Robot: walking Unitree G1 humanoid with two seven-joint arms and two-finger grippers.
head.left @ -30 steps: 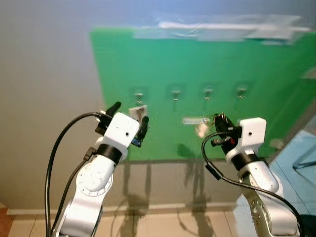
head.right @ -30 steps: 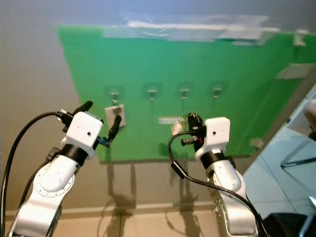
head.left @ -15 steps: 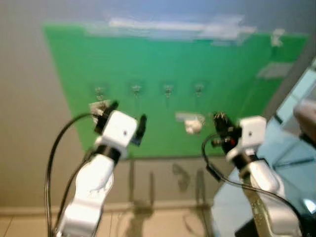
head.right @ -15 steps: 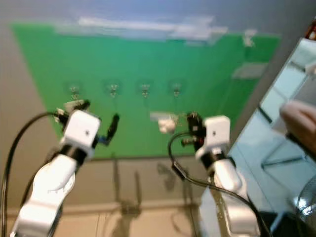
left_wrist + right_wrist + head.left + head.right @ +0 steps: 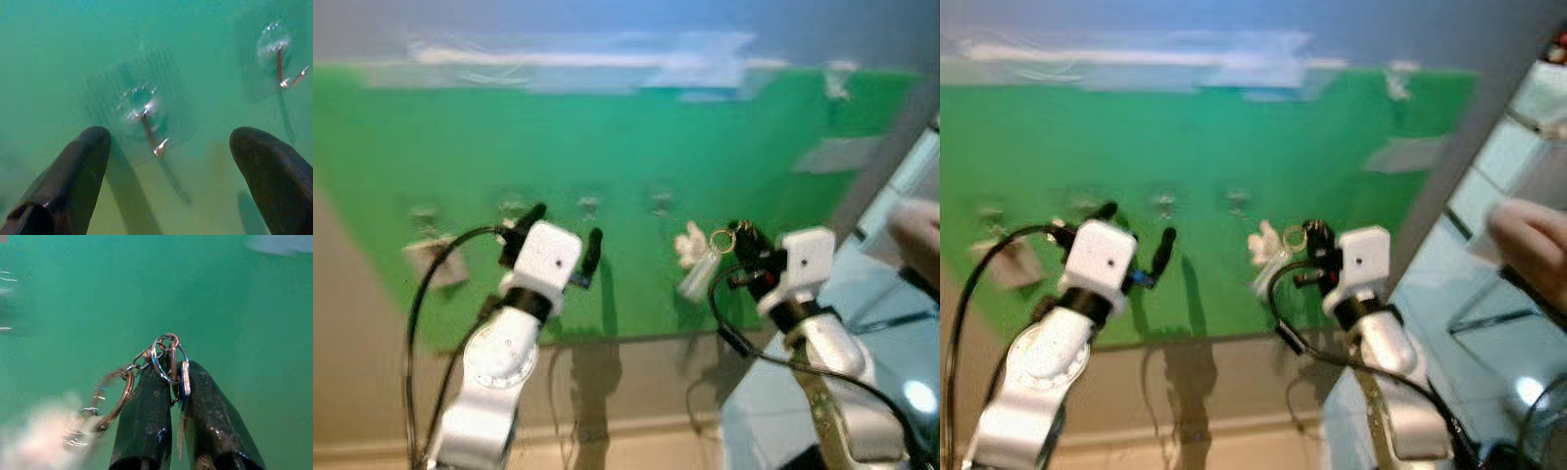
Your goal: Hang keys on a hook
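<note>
Four hooks sit in a blurred row on the green board [image 5: 607,166] in the left eye view, the nearest to the load being the rightmost hook [image 5: 661,203]. The right gripper [image 5: 736,238] pinches the keys [image 5: 705,259], which dangle from a ring with a pale fob, below and to the right of that hook. The left gripper [image 5: 561,232] hangs spread before the board with nothing in it.

In the right eye view a person's hand [image 5: 1528,245] shows at the right edge, apart from both arms.

The left wrist view looks between parted fingers [image 5: 73,181] at a small metal hook [image 5: 149,129]; its prong is short, so a ring could slide past it.

The right wrist view shows the fingers [image 5: 146,421] closed on the key ring [image 5: 166,357] and a key blade. The chain is swinging and blurred, so I judge a misjudged reach could snag the fob or drop the bunch.
</note>
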